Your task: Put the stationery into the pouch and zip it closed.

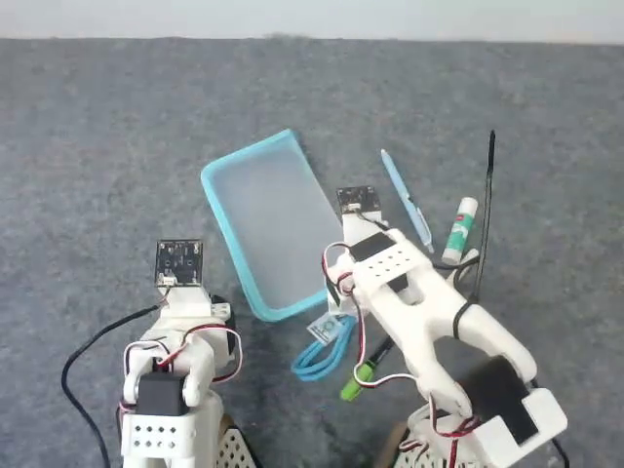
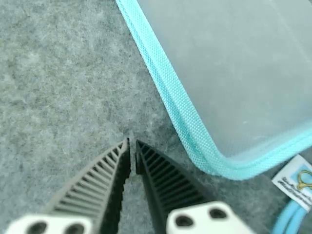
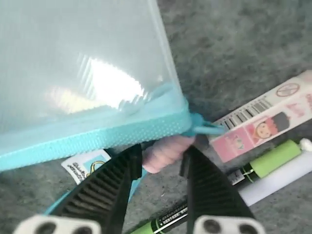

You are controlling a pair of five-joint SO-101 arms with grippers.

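right gripper is clamping a small pink rounded piece, probably an eraser though the view there is poor, right against the zip corner of the translucent soft-plastic pouch with turquoise fabric edging. left gripper is sitting closed and empty on the grey carpeted table, just beside the pouch's long edge. pouch is lying flat mid-table between the arms. pink printed box and green-capped marker are lying just beside that corner. pouch is looking light, floppy and slick, so i'm expecting it to slide when pushed. i'm judging the stitched edging near the zip the best hold, not the smooth panel.
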